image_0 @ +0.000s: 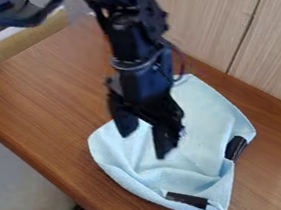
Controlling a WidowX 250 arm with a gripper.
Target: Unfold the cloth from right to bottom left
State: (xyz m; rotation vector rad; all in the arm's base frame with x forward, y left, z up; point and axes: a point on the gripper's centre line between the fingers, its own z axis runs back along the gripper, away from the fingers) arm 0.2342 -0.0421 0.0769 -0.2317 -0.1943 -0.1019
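Observation:
The black gripper (145,146) hangs over the left-middle part of the cloth, its two fingers spread apart with nothing between them. Beneath it the light blue cloth (212,119) lies on the brown table, rumpled, with folds toward its lower right and a raised edge at the right. One black strip (235,148) is on the cloth's right edge, and another black strip (186,200) is along its bottom edge. The arm and gripper hide the cloth's upper left part. Whether the fingertips touch the cloth, I cannot tell.
The brown wooden table (43,96) extends left of the cloth, its front edge running diagonally down to the right. A pale wood panel (274,48) stands behind. At the upper left is a light wooden ledge (18,43) with dark equipment beyond it.

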